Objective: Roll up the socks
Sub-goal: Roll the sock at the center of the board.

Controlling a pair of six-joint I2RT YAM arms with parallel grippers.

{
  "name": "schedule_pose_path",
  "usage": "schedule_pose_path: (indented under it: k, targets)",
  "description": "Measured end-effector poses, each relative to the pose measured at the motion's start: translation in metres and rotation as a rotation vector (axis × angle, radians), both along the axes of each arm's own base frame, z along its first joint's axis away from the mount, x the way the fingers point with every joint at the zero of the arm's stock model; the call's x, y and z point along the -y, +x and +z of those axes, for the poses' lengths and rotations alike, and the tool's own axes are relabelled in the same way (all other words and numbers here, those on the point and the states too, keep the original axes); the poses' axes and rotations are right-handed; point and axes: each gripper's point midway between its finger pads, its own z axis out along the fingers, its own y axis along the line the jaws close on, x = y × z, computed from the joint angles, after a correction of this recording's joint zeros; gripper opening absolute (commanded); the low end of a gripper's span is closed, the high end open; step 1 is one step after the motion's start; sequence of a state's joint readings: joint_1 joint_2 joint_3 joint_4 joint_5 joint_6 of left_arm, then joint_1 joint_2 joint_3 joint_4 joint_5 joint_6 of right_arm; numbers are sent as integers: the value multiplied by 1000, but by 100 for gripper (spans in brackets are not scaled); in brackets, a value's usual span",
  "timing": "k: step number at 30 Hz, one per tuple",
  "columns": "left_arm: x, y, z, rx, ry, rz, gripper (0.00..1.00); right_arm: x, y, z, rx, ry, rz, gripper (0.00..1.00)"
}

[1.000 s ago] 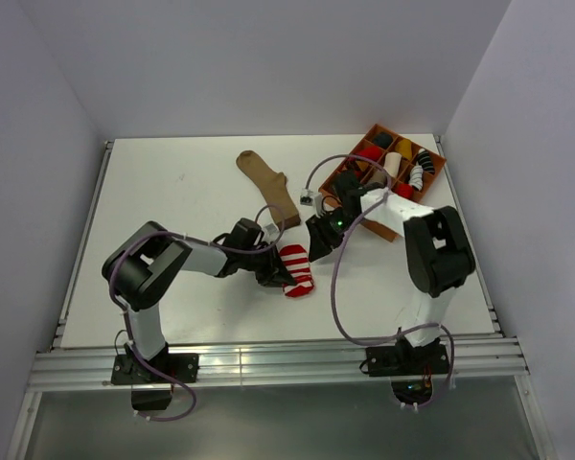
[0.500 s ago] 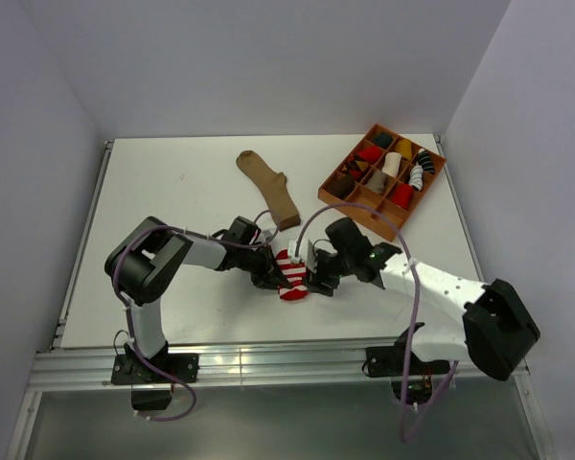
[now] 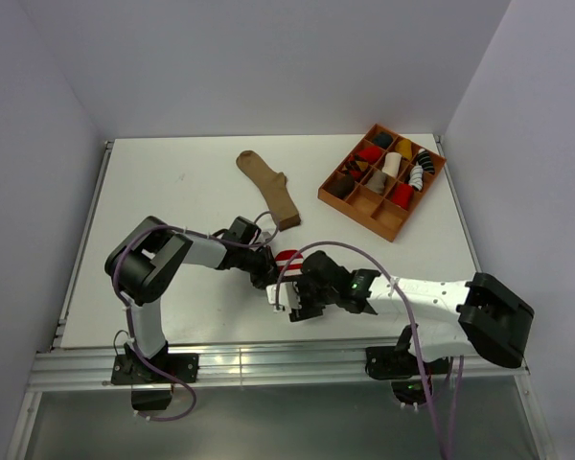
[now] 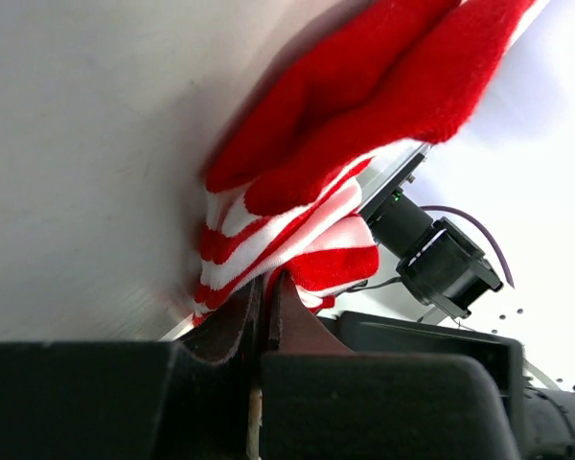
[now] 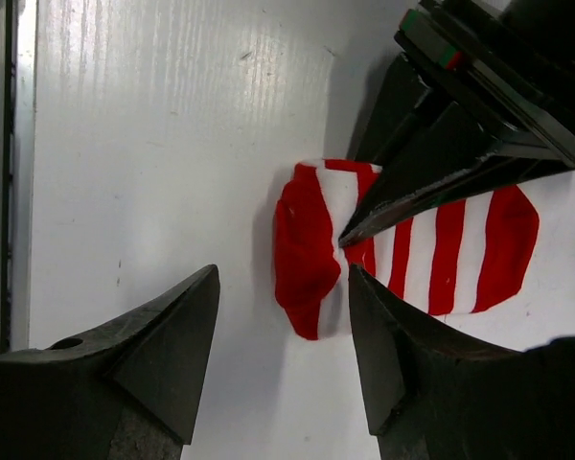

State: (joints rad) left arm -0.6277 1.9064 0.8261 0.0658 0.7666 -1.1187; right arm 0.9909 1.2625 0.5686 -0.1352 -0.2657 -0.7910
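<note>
The red-and-white striped sock (image 3: 289,258) lies on the table, its near end folded over (image 5: 307,247). My left gripper (image 3: 265,272) is shut on a fold of the sock; its jaws pinch the fabric in the left wrist view (image 4: 265,282), and its fingers (image 5: 412,196) reach in from the upper right in the right wrist view. My right gripper (image 3: 297,299) hangs open above the folded end (image 5: 283,287), holding nothing, and hides most of the sock from above. The tan-brown sock (image 3: 271,187) lies flat farther back, apart from both grippers.
A brown compartment tray (image 3: 356,201) with several sock rolls stands at the back right. The right arm (image 3: 422,292) stretches low across the near table. The table's near edge (image 3: 268,343) lies just in front of the right gripper.
My right arm has swung from beside the tray down to the near side and now hovers over the striped sock. My left gripper stays shut on the sock, shifted slightly.
</note>
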Motion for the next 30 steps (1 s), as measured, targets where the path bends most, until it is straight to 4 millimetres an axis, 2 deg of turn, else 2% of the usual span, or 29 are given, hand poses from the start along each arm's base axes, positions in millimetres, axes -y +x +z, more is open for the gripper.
schedule_pose_path:
  k: [6,8,12,18,23,30]
  targets:
    - [0,0,0,3,-3,-3,2,-2,1,-21,41,-90,10,54]
    - [0,1,0,5,-6,-4,3,-4,6,-22,58,-102,-1,49]
    - [-1,2,0,7,-9,-4,7,-9,15,-19,75,-109,-43,31]
    - [-4,2,0,22,-25,-2,17,-9,18,-16,10,-124,-95,23]
    - [-6,3,-1,32,-34,8,23,-6,22,-13,-94,-124,-133,20]
    - [-7,6,0,28,-27,46,25,-1,31,-11,-307,-112,-185,20]
